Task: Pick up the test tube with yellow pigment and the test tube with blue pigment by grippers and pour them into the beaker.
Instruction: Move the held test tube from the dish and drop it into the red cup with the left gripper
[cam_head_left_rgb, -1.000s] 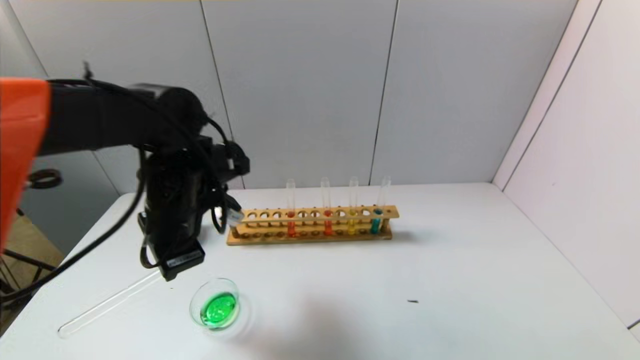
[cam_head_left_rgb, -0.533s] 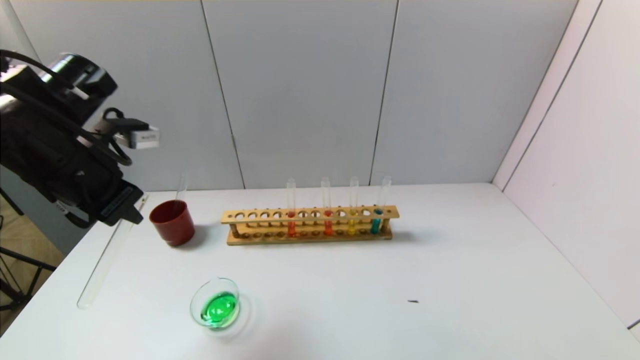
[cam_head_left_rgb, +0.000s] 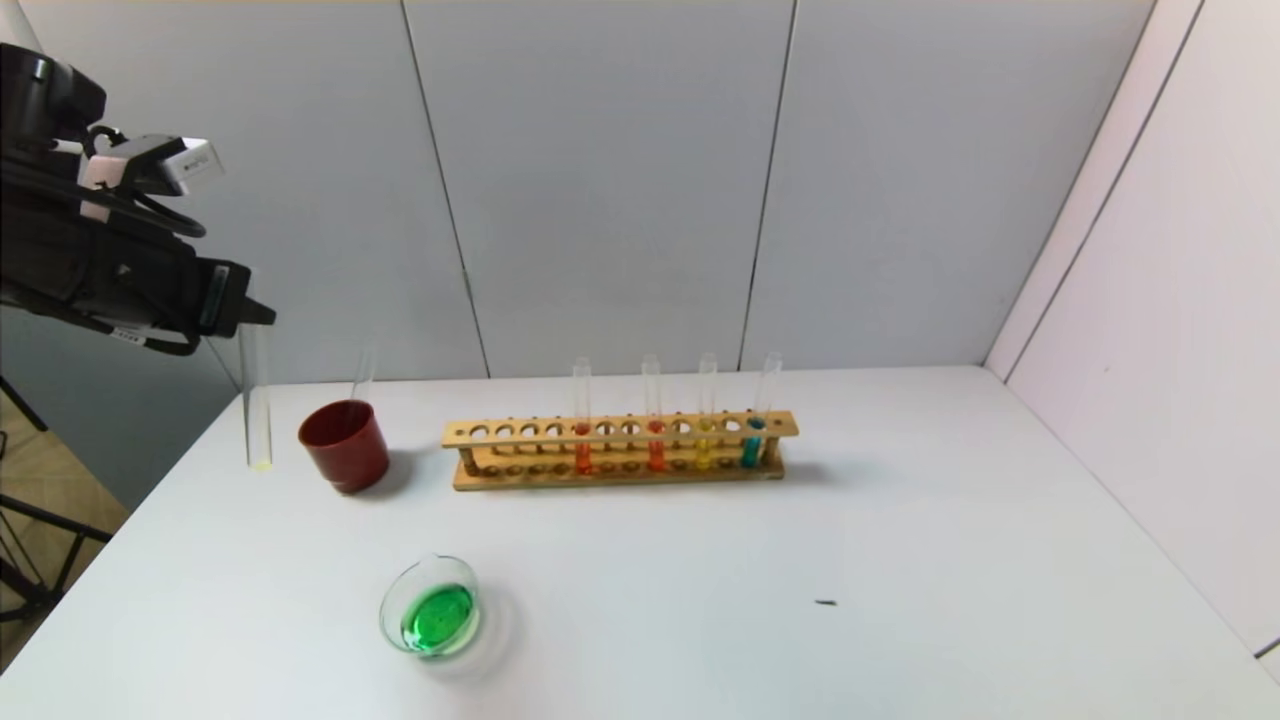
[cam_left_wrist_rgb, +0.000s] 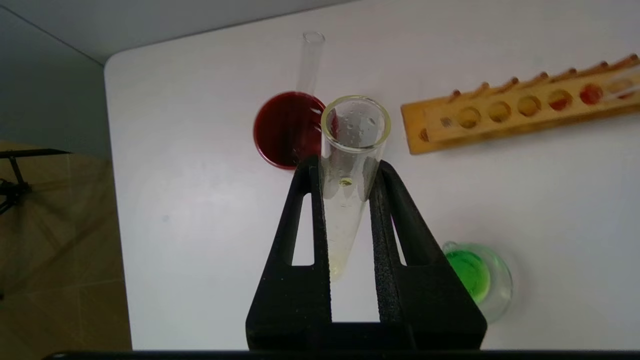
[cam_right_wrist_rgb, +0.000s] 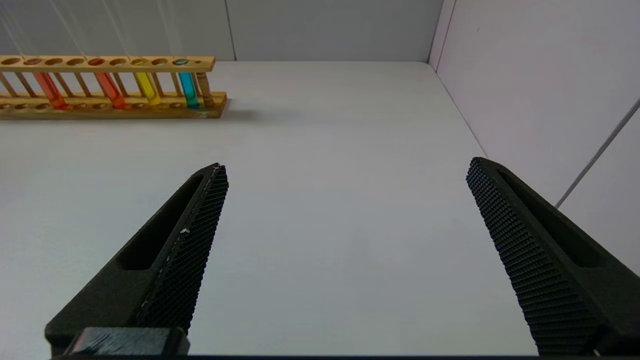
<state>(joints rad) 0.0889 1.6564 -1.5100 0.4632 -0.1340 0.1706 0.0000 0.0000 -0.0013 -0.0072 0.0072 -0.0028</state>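
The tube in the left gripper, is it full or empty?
Nearly empty: the tube is clear, with a yellow trace at its bottom; left gripper shut on it.

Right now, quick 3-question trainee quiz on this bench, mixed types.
1. True or false: the left end effector is clamped on a nearly empty tube.
2. What colour is the liquid in the glass dish? A red, B green, C clear.
3. How many tubes with liquid stand in the wooden rack?

Key: 1 true. 2 B. 3 four: two orange-red, one yellow, one blue.
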